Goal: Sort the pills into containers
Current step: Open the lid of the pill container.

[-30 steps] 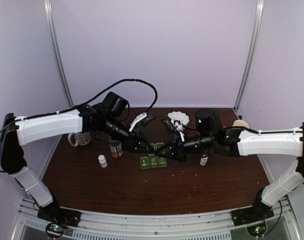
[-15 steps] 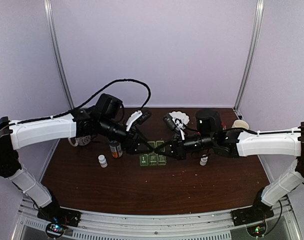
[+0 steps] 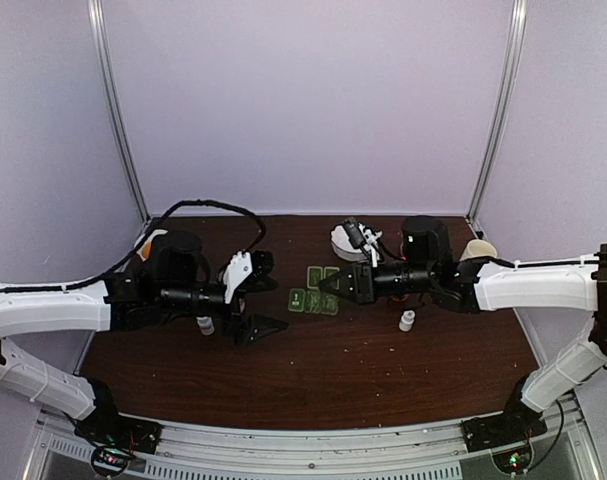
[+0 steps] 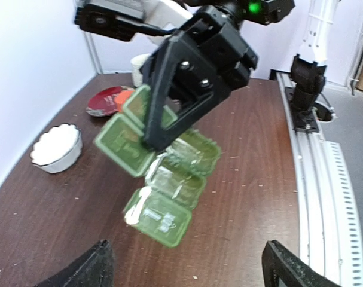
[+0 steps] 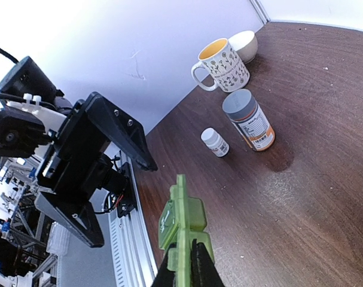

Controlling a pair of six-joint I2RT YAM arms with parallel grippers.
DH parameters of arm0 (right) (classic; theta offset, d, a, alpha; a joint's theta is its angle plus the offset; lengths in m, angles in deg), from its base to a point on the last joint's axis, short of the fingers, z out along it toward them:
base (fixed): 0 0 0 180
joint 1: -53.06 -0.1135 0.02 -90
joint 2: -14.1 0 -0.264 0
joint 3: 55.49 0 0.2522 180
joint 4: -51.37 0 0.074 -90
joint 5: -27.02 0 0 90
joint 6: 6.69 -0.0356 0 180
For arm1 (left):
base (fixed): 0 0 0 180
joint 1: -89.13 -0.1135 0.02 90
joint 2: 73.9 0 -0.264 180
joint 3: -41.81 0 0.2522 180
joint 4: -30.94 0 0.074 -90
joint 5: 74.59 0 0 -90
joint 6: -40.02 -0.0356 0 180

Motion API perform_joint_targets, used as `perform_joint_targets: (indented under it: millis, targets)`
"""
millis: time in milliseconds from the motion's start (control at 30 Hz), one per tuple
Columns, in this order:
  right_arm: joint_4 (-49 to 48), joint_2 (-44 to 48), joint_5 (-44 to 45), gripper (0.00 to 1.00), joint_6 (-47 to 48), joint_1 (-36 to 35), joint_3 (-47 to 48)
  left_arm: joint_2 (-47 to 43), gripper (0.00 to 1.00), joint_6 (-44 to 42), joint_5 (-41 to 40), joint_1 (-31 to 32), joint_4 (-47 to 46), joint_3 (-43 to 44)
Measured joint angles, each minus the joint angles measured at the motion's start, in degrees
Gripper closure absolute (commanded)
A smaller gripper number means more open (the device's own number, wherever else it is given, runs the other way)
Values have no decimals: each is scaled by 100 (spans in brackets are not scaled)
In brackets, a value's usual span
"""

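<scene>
Dark brown wood makes up the table (image 3: 313,380), boxed in by pale lilac walls, with the two arms reaching in from either side. From where I stand, the right gripper (image 4: 152,139) is pinched closed on the green pill box (image 4: 166,176), catching it by one of its raised lids near the middle of the table. The box hangs tilted from that grip with two lids flipped up and the end cell still shut; I can't tell whether its low end touches the wood. Some pale marks (image 4: 160,218) show on the nearest cell, too blurred to call pills. The left gripper (image 3: 251,303) sits apart from the box, over on the left side, its jaws spread wide with nothing between them. Near it stands a small white bottle (image 3: 205,325), and another white bottle (image 3: 407,320) stands under the right arm. At the left end of the table are an orange bottle (image 5: 248,119) with a grey cap, a flowered mug (image 5: 223,66) and a small bowl (image 5: 244,45). A white scalloped bowl (image 4: 57,146) and a red dish (image 4: 106,100) sit towards the back.
</scene>
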State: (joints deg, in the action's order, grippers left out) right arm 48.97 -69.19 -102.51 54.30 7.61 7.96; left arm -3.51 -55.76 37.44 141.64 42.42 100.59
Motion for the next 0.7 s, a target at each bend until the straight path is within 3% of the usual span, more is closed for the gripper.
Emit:
perform_joint_targets:
  millis: [167, 333, 500, 700]
  targets:
    - [-549, 107, 90, 100, -601, 17, -299, -254, 3, 146, -503, -13, -1156, -680]
    - [-1491, 402, 116, 100, -1257, 22, -588, -291, 3, 717, -625, -136, -2103, -785]
    - [-2621, 649, 195, 100, -1827, 22, -789, -289, 2, 1283, -339, -195, -3099, -802]
    - [-3659, 726, 225, 100, -2358, 22, -820, -155, 3, 1725, 610, -229, -4365, -785]
